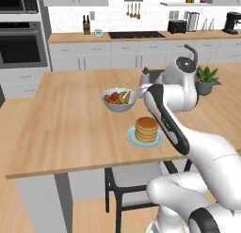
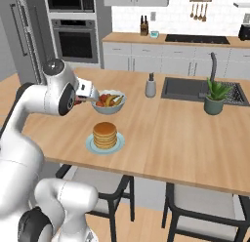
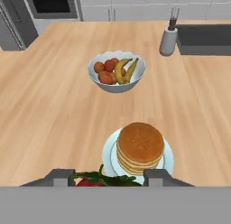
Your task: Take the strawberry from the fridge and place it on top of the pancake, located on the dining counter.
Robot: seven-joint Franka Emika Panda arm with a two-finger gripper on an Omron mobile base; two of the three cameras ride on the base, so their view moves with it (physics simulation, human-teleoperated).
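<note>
Red strawberry (image 3: 90, 182) btwn end effector (image 3: 108, 177) tips, hand view.

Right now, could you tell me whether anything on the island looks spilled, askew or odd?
Nothing stands out: the pancake stack sits neatly on its plate, and the fruit bowl stands upright on the dining counter.

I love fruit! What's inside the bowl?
The grey bowl holds yellow bananas and round orange-red fruits. Anything underneath them is hidden.
</note>
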